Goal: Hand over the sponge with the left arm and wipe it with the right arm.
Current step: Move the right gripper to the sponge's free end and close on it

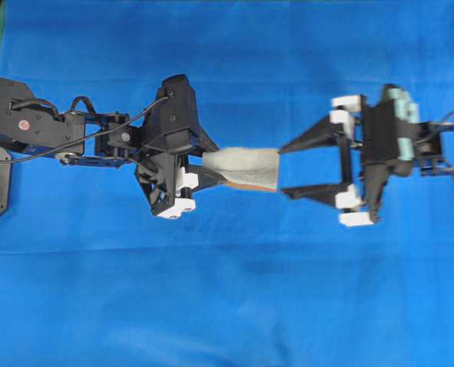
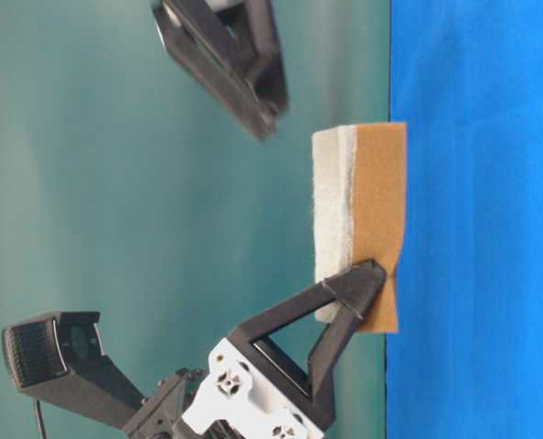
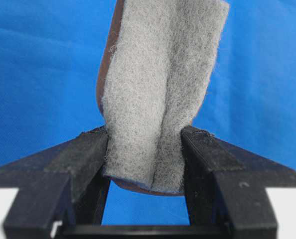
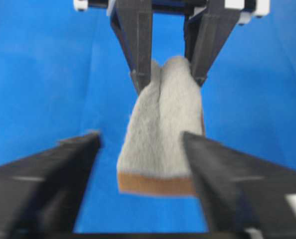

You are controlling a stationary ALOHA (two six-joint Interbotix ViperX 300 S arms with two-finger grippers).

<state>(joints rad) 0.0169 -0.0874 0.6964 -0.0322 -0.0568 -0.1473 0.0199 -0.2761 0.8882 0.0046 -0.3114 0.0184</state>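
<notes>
The sponge (image 1: 246, 167) is held above the blue cloth, grey-white face up and orange-brown layer below. My left gripper (image 1: 215, 167), plain black, is shut on its left end. In the left wrist view the fingers pinch the sponge (image 3: 158, 84) so that it creases lengthwise around the gripper (image 3: 144, 144). My right gripper (image 1: 283, 170), with teal patches, is open and empty, and its fingertips are level with the sponge's free end. In the right wrist view the sponge (image 4: 163, 134) sits at the mouth of my open right gripper (image 4: 140, 137), close to one finger. The left gripper (image 4: 168, 74) holds its far end.
A blue cloth (image 1: 227, 290) covers the whole table. The left arm's base (image 1: 21, 122) is at the left edge. In the table-level view the sponge (image 2: 358, 219) hangs near the cloth, with a left finger (image 2: 345, 297) on it.
</notes>
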